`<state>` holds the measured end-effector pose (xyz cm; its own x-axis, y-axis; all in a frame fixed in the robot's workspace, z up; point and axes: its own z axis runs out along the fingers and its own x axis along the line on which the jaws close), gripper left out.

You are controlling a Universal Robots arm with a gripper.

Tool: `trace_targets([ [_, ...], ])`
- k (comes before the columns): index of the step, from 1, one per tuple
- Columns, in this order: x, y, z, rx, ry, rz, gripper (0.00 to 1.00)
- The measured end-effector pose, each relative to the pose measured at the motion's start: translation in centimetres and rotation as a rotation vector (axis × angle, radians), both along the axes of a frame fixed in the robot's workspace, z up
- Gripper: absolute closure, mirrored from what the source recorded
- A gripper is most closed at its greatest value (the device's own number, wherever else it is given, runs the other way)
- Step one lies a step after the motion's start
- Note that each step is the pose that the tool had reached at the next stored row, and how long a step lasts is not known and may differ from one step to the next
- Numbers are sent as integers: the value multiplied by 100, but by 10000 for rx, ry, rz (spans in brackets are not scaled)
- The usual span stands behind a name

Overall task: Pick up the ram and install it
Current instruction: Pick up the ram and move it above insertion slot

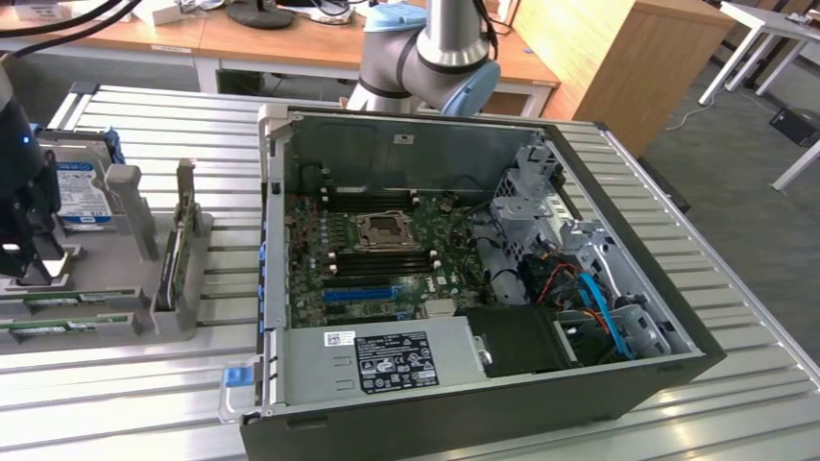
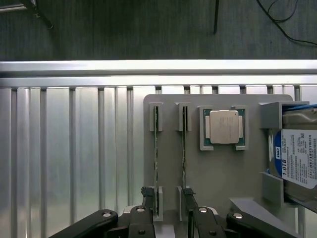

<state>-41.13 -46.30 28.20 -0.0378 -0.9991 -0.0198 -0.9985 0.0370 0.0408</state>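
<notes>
Two ram sticks stand on edge in a grey holder [image 2: 208,173], side by side: one ram [image 2: 156,148] and a second one [image 2: 184,148]. In the exterior view they show as green strips [image 1: 64,298] at the far left. My gripper [image 2: 168,201] hangs open just above one end of the sticks, with nothing held. One dark fingertip [image 2: 147,194] sits beside the first stick, the other beside the second. The exterior view has the gripper [image 1: 33,269] at its left edge, over the holder. The open computer case [image 1: 615,403] lies in the middle, its motherboard [image 1: 384,250] facing up.
The holder also carries a processor chip [image 2: 224,127], a hard drive with a blue-and-white label [image 2: 297,158] and an upright card [image 1: 173,259]. Everything rests on a ribbed aluminium table [image 2: 64,148]. Inside the case are a power supply [image 1: 384,360] and cables [image 1: 590,298].
</notes>
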Motion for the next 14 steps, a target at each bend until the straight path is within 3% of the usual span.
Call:
trace_targets([
  [14,0,-11,-129,0,0,-1,64],
])
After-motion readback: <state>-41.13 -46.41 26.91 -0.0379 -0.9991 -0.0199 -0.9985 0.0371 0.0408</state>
